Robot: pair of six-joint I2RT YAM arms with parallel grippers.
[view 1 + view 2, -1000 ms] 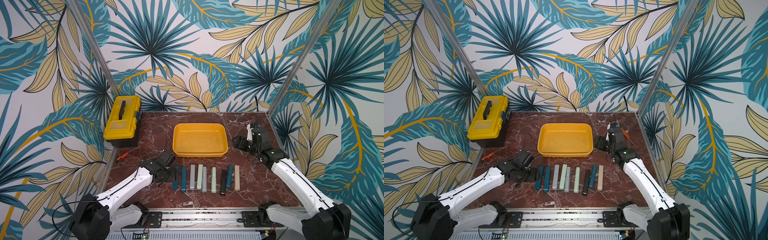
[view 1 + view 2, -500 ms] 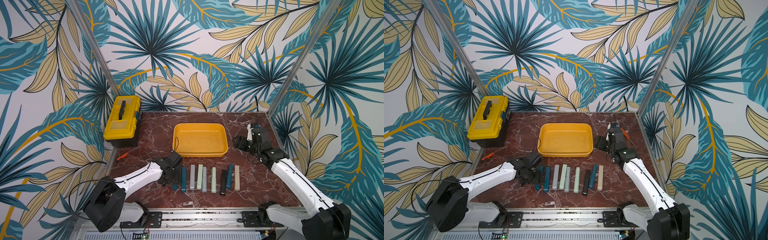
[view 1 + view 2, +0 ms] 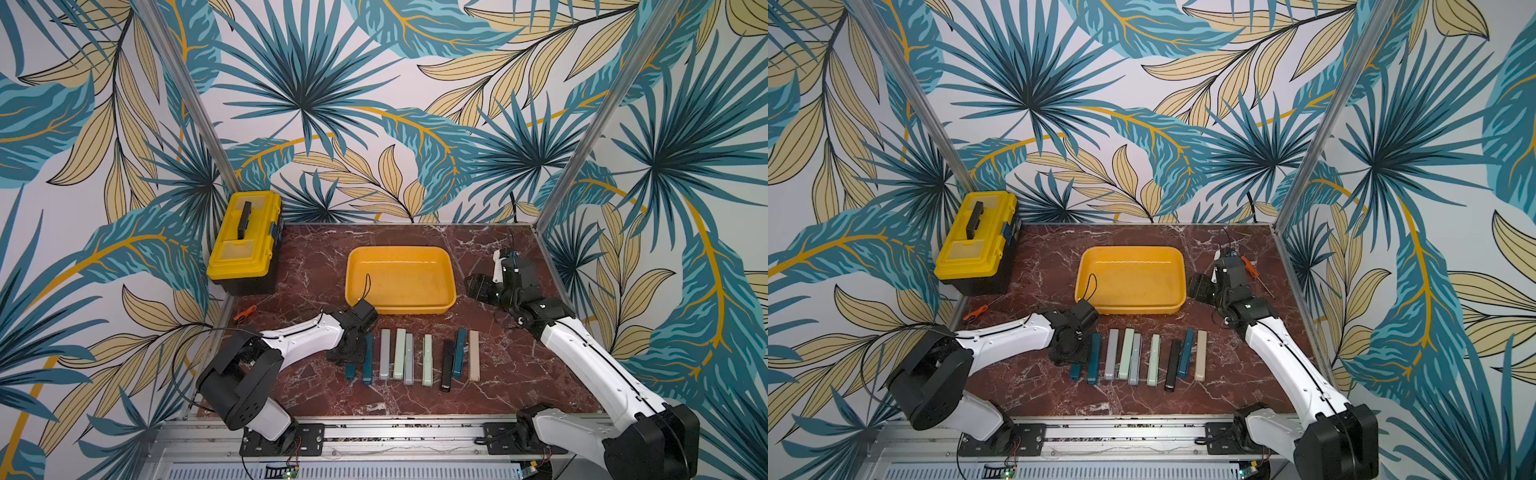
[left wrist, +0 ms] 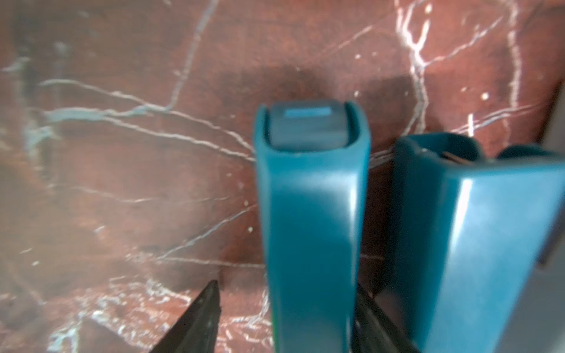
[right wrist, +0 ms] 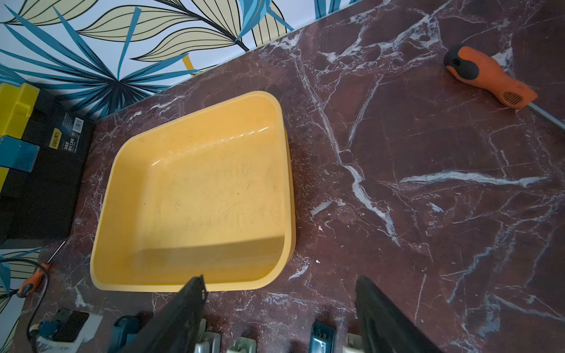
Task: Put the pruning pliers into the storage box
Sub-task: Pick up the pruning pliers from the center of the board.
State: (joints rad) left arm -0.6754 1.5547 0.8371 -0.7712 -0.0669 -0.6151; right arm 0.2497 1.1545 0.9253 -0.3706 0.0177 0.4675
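Nine pruning pliers (image 3: pixel 427 359) lie side by side in a row on the marble table (image 3: pixel 519 374) in both top views. Their long axes are parallel and run from the front edge toward the storage box (image 3: pixel 401 308), which sits just behind the row without touching it. The left gripper (image 3: pixel 351 353) is down over the dark teal piece (image 3: pixel 1074 371) at the row's left end, hiding its far half, while the right gripper (image 3: pixel 478 286) hangs beside the box's right side. In the left wrist view, the fingers (image 4: pixel 201 314) straddle that teal piece narrowly: one shows a gap, the other sits against it or nearly so, not clamped. In the right wrist view, the jaws stand wide with nothing between them, over bare marble near the box's corner.
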